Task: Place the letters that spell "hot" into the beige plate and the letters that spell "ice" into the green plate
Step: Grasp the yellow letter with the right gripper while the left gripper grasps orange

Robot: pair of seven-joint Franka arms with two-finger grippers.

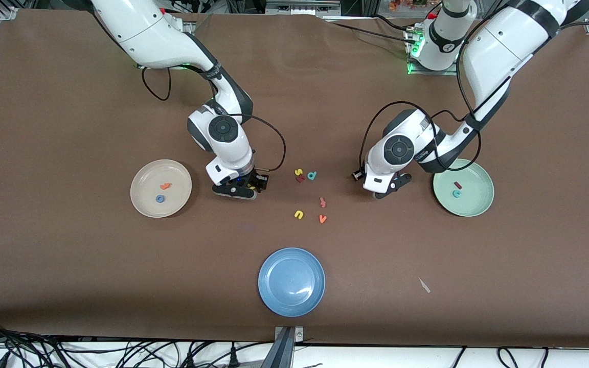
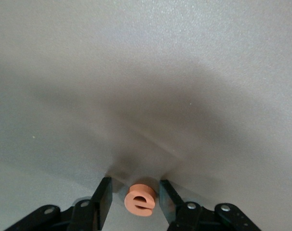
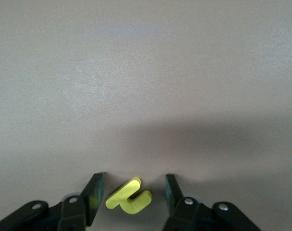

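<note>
On the brown table [image 1: 69,266], our left gripper [image 2: 131,202] is open around the orange e [image 2: 139,203]; our right gripper [image 3: 131,195] straddles the yellow h [image 3: 128,198], unclamped at six o'clock, so a skewed squeeze could flick it away.

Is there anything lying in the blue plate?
No, the blue plate shows only its bare blue surface, with no letters in it.

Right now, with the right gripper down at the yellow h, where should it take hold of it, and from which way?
From straight above. The yellow h lies flat on the table, between the right gripper's open fingers. It sits askew, so I would probably close across its long straight stem, the widest solid part, rather than the short curved leg.
</note>
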